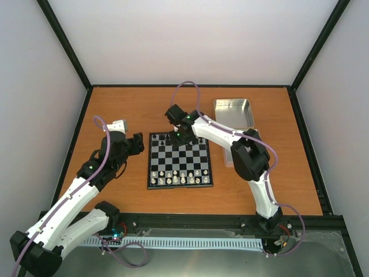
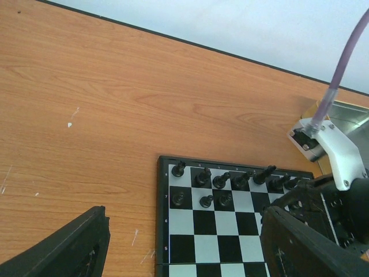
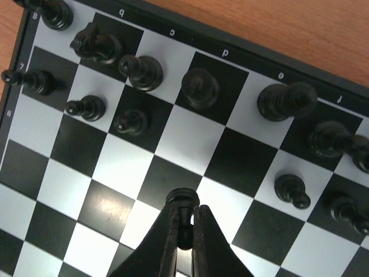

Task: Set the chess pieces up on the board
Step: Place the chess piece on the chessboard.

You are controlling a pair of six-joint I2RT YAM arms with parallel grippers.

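The board [image 1: 180,160] lies mid-table, with black chess pieces [image 1: 168,138] along its far rows and white pieces on the near rows. In the right wrist view my right gripper [image 3: 184,214] is shut on a black pawn [image 3: 183,199], held just above the board [image 3: 104,210] near the back rows. Other black pieces [image 3: 199,88] stand on ranks 8 and 7. From above, the right gripper [image 1: 183,137] hangs over the board's far edge. My left gripper [image 1: 138,144] is open and empty beside the board's left edge; its fingers [image 2: 63,248] frame the board [image 2: 196,231].
An open silver tin [image 1: 233,112] lies at the far right of the table, and another tin is partly hidden under the right arm [image 1: 228,158]. A black frame edges the table.
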